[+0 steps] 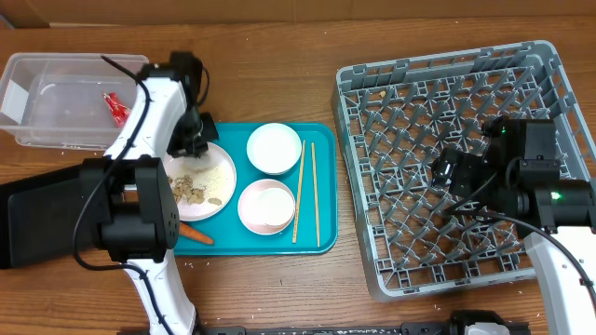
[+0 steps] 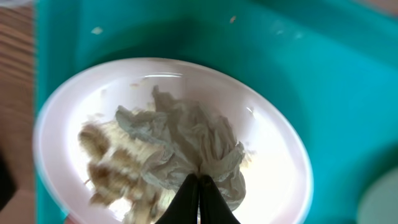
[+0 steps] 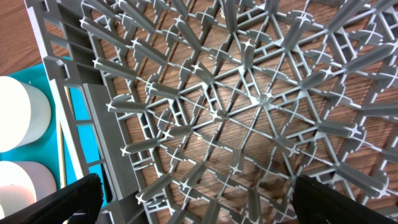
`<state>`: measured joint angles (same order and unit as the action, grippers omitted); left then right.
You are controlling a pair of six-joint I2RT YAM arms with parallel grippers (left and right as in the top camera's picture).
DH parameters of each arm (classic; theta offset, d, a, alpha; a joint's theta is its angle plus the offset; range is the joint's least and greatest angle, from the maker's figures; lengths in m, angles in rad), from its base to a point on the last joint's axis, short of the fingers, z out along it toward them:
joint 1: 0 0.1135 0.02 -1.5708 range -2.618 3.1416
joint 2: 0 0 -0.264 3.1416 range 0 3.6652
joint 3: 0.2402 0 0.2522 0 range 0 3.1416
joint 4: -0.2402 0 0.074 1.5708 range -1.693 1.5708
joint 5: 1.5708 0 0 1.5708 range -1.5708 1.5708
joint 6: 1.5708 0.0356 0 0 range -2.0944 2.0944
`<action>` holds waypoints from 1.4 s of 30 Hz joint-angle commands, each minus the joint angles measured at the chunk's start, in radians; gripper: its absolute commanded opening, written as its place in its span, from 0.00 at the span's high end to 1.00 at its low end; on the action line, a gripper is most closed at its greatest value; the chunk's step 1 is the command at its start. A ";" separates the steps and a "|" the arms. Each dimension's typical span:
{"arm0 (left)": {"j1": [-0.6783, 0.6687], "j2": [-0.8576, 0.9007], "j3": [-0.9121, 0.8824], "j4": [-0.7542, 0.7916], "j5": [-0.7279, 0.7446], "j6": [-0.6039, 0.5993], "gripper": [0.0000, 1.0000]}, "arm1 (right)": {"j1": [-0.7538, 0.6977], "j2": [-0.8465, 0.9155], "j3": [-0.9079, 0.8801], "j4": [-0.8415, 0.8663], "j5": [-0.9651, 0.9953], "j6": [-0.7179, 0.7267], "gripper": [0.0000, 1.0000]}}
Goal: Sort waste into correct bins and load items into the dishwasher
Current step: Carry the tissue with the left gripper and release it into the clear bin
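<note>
Waste before dishes, judging by the layout. Found the left hand (image 2: 199, 190) closed tip to tip on the near edge of the crumpled whitish scrap (image 2: 180, 140), with the scrap held up off the round white plate (image 2: 273, 143), above the beige food bits (image 2: 102, 162). Pinched at the edge, probably, to peel the paper away without dragging crumbs along. Saw the plate at the left end of the teal tray (image 1: 321, 237), with 2 white bowls (image 1: 275, 147) and 2 chopsticks (image 1: 298, 191) to its right and the orange carrot (image 1: 194, 234) at the tray's near-left corner, just beside the plate rim. Noted the red wrapper (image 1: 115, 107) already inside the clear tub (image 1: 56, 102) at far left, so likely meant the scrap for that tub or for the black tray (image 1: 28, 219) in front of it; could not tell which. Showed the right hand (image 3: 196, 186) spread wide and holding nothing, hovering over the middle of the peg floor of the grey rack (image 1: 447, 93): parked there, presumably, to load dishes once cleared. No dish in the rack yet. Called next for a short carry leftward; risked a torn scrap from so thin a grip, or crumbs shed onto the surface (image 1: 279, 37).
</note>
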<state>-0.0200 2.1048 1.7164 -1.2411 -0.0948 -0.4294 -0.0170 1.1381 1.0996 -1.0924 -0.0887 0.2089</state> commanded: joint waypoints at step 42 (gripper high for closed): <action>0.333 0.008 0.459 0.025 0.042 0.051 0.53 | 0.008 -0.007 0.023 0.006 0.010 0.001 0.00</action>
<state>0.3279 2.1059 2.1807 -1.1988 -0.1493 -0.4107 -0.0170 1.1381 1.0996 -1.0920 -0.0887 0.2085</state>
